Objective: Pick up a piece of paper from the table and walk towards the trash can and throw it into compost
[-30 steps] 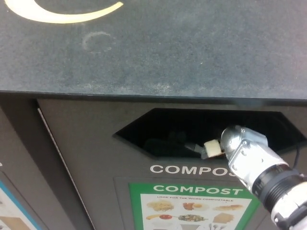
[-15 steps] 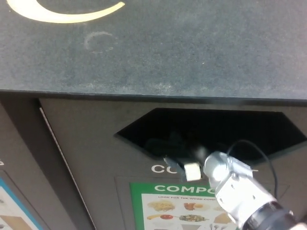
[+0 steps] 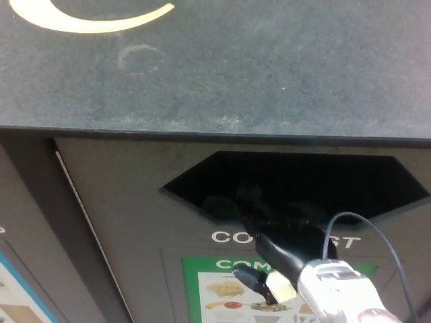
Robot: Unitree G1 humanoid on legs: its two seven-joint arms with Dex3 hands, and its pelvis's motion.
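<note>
Black right hand (image 3: 273, 259) hangs just below the compost slot (image 3: 296, 185), fingers apart and apparently empty, paper nowhere visible, likely inside the bin; best to draw the arm straight back clear of the slot edge; left hand unseen.

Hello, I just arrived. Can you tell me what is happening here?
A humanoid robot stands at a dark trash bin, facing its compost opening. Only its right hand shows, below the opening and in front of the white COMPOST lettering and the green label. Its fingers are open. A small pale bit at the hand's tip may be part of the hand. No paper is clearly visible, in the hand or in the dark opening. The left hand is not in view.
</note>
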